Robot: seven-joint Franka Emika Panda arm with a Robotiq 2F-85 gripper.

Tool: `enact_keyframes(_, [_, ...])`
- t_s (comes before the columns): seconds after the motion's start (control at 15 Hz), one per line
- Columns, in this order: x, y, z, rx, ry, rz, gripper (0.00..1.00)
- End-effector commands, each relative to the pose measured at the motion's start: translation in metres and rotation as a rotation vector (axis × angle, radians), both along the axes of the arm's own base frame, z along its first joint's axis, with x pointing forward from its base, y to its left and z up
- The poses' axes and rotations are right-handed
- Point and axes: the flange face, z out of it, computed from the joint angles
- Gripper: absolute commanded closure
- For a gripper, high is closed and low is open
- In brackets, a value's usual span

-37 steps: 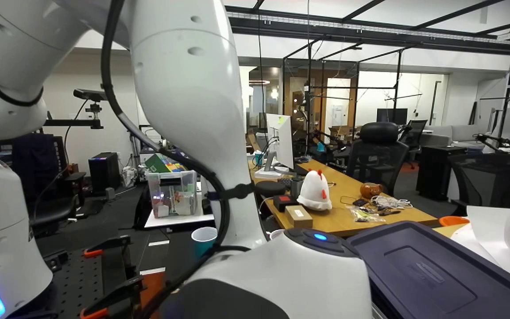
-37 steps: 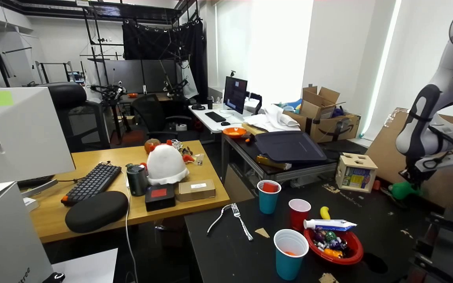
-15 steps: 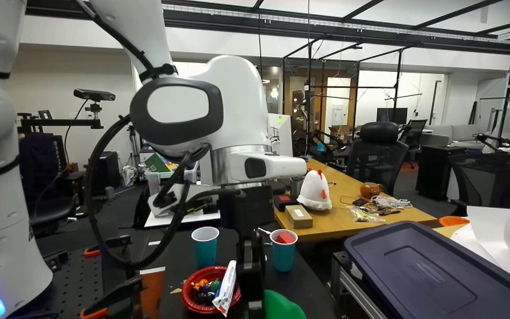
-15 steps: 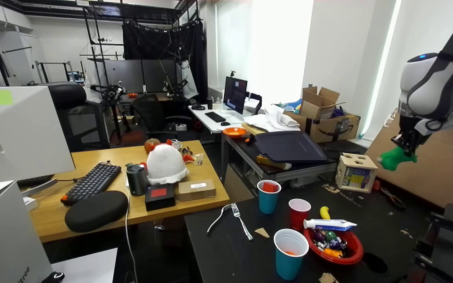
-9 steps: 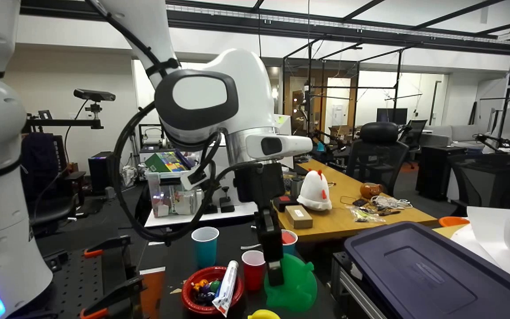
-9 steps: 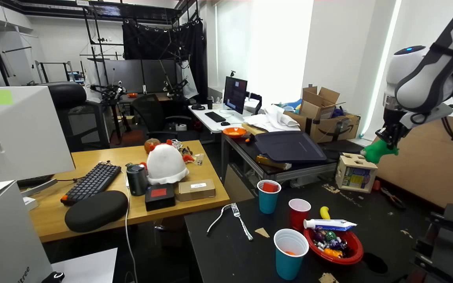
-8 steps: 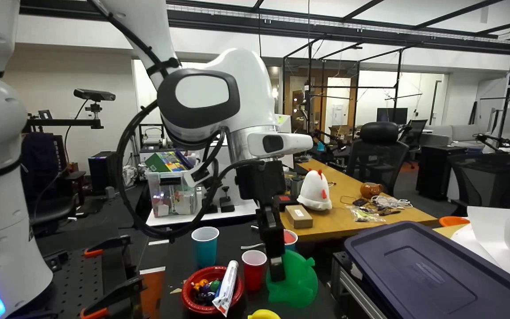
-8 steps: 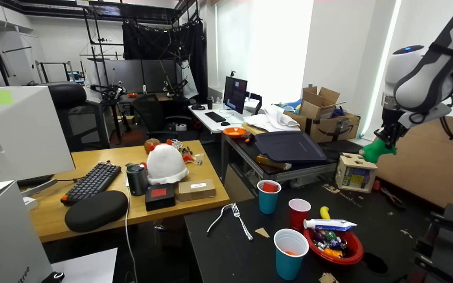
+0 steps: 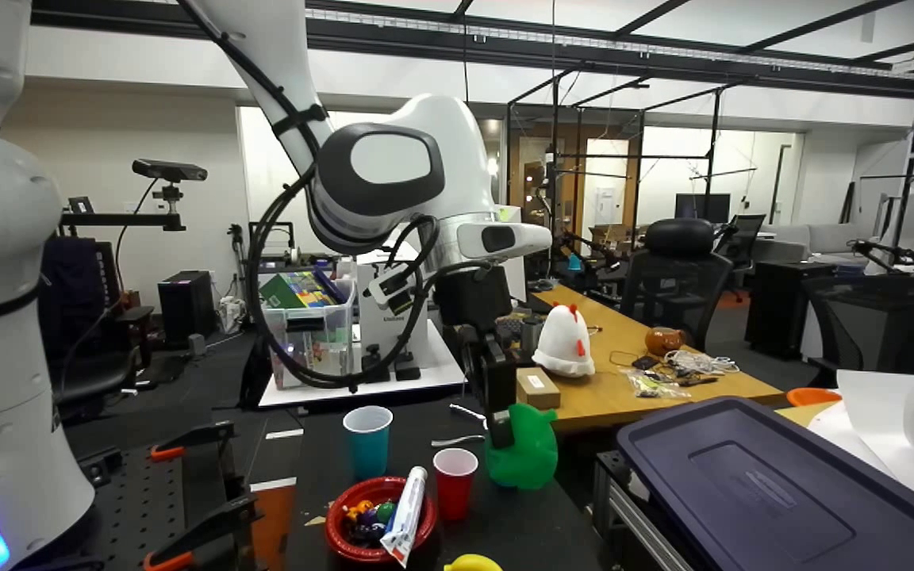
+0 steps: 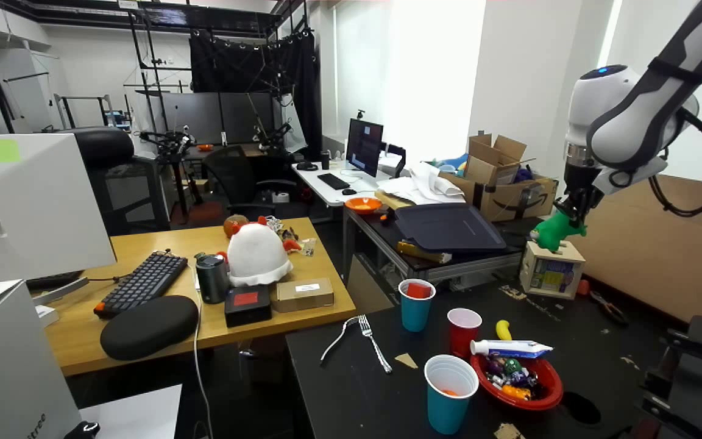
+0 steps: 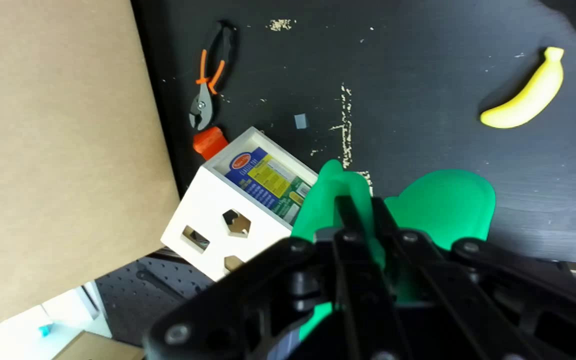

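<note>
A green toy (image 10: 555,230) is hanging above the black table (image 10: 375,396), and the claw (image 11: 363,205) is grasping it, green spreading out on both sides; in an exterior view the toy is appearing right at the top of a wooden box (image 10: 552,274), though the views are not settling whether the two are touching; that box is standing closest in the way, its cut-out holes showing left of the claw in the wrist view; just beside the box a red block (image 11: 210,142) is lying, with orange-handled pliers (image 11: 201,105) next to it; a cardboard panel (image 11: 68,125) is rising behind these; well apart, a yellow banana (image 11: 528,97) is lying near a red cup (image 10: 462,338); a red bowl (image 10: 552,387) is sitting beside that cup, a tube (image 10: 511,349) resting over its rim above small colourful pieces (image 10: 512,367); one blue cup (image 10: 415,316) is holding a red piece (image 10: 418,291), and another blue cup (image 10: 447,405) is standing by the bowl; a fork (image 10: 375,349) is lying near the table's edge.
</note>
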Motion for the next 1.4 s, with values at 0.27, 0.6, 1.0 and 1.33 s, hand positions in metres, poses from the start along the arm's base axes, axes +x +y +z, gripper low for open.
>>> enact_keyframes(0.27, [0.045,0.088,0.001,0.078,0.028,0.166,0.98])
enact_keyframes(0.6, [0.07,0.148,-0.014,0.15,0.057,0.271,0.98])
enact_keyframes(1.0, [0.078,0.195,-0.038,0.275,0.119,0.34,0.98])
enact_keyframes(1.33, [0.079,0.228,-0.048,0.355,0.167,0.386,0.98])
